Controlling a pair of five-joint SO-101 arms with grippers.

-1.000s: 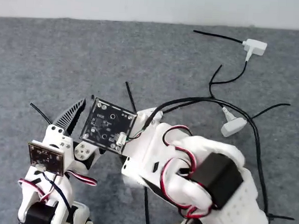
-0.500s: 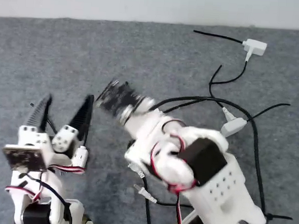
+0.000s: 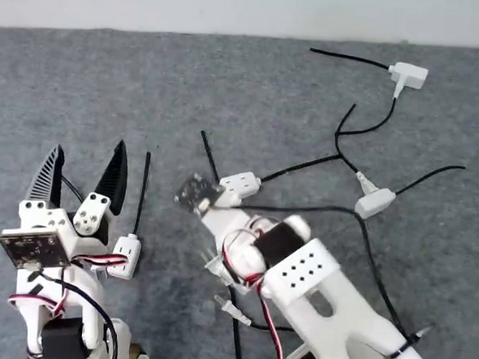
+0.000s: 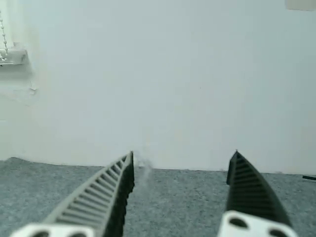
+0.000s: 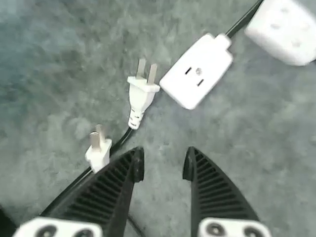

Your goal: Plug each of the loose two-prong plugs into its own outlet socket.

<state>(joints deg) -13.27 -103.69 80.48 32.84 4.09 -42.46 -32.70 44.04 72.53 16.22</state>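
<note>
Grey carpet (image 5: 49, 54) bears white two-prong plug (image 5: 142, 94) beside white socket (image 5: 195, 78).

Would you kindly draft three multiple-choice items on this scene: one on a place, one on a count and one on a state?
1. Where does the larger plug lie?
A. On the grey carpet beside an outlet socket, not plugged in
B. In a person's hand
C. Pushed fully into a socket

2. How many two-prong plugs does the right wrist view show?
A. One
B. Two
C. Four

3. How do the jaws of the left gripper stand?
A. Shut on a cord
B. Shut, empty
C. Open, empty

Answers:
1 A: its bare prongs point past the socket's corner.
2 B: the larger plug and a smaller plug.
3 C: the jaws are spread with nothing between them.
</note>
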